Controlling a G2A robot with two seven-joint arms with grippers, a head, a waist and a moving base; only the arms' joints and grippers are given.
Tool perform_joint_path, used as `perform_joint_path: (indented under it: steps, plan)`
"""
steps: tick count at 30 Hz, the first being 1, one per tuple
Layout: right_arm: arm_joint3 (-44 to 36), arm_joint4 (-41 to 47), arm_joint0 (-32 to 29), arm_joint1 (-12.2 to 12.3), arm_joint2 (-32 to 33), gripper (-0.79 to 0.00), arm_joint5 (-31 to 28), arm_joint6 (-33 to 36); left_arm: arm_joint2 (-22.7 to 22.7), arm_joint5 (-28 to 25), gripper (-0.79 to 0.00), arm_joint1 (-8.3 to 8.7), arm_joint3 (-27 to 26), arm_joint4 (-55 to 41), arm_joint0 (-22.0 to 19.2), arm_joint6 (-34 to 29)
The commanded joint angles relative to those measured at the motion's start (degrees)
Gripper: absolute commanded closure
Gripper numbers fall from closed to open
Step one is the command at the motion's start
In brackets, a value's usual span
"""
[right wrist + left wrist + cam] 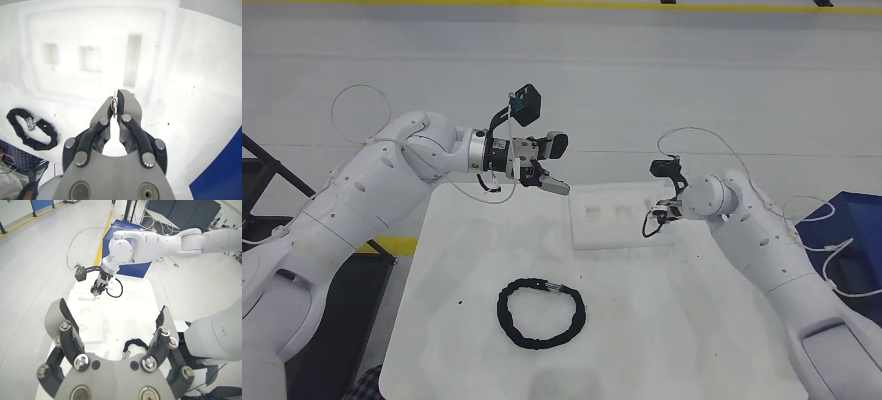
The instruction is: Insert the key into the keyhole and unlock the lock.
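Note:
A black fabric-covered chain lock [541, 313] lies in a closed loop on the white table [692, 340], its silver cylinder [29, 124] at the join. My right gripper [114, 98] is shut on a thin silver key [114, 106] with a ring, held just above the right end of the white foam tray [614, 215]. In the left wrist view the right gripper [95, 293] shows with the key tip pointing down at the tray [90, 321]. My left gripper [111, 313] hangs open and empty above the table's far left edge, with the lock [135, 343] below it.
The foam tray has several rectangular recesses [90, 58]; a small ring [90, 48] lies in the middle one. A blue cabinet [126, 262] stands beside the table on the right. A person's checked sleeve [17, 159] shows at the near table edge.

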Motion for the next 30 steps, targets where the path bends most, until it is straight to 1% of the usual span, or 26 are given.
perform_joint_path:
  steps: [1,6,9,13,22,30]
  plan:
    - [-5.1,1.4,-2.7,1.5,3.7,0.0,-1.2,0.5,0.0,0.0,-0.785,0.0,0.0,0.0,0.0,0.0]
    - [-16.4,4.7,-10.5,4.7,13.1,0.0,-2.6,1.4,0.0,0.0,-0.785,0.0,0.0,0.0,0.0,0.0]
    - [-22.5,7.7,-15.1,6.0,18.2,0.0,-3.7,1.5,0.0,0.0,-0.785,0.0,0.0,0.0,0.0,0.0]
    - [-28.6,11.6,-19.9,7.1,23.3,0.0,-5.3,0.9,0.0,0.0,-0.785,0.0,0.0,0.0,0.0,0.0]
    - [-37.6,19.8,-28.0,8.5,31.6,0.0,-9.5,-2.2,0.0,0.0,-0.785,0.0,0.0,0.0,0.0,0.0]
    - [-41.7,25.1,-33.5,9.2,36.8,0.0,-12.4,-5.0,0.0,0.0,-0.785,0.0,0.0,0.0,0.0,0.0]
